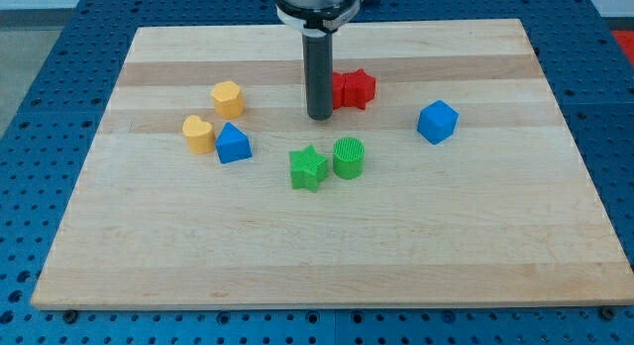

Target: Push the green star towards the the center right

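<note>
— Nearest: green star (309, 169), near table (327, 256) centre, touching nothing but close beside green cylinder (349, 158) at 3 o'clock. Not yet pushed, seemingly.

— No pincer to clench; my tip (319, 117) at star's 12 o'clock, apart, beside red star (354, 89). Whole push left.

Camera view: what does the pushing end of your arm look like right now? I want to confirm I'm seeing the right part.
A straight dark grey rod, round and smooth, hanging from a black collar under a pale housing cut off by the view's top. No cables or markings show. My tip sits just left of the red star, above the green star.
</note>
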You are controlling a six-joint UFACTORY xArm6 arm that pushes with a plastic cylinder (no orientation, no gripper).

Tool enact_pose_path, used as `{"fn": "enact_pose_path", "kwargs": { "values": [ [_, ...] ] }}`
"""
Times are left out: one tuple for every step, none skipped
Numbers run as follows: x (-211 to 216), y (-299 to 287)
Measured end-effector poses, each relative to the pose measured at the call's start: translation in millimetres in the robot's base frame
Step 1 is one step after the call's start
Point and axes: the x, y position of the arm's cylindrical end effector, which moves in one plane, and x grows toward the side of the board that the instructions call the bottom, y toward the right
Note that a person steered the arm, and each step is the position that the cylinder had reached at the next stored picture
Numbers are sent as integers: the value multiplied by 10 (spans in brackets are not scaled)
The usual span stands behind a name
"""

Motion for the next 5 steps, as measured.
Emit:
{"fn": "enact_pose_path", "kwargs": {
  "values": [
    [-68, 2],
    [-52, 14],
    [220, -19],
    [316, -283],
    [316, -685]
  ]
}}
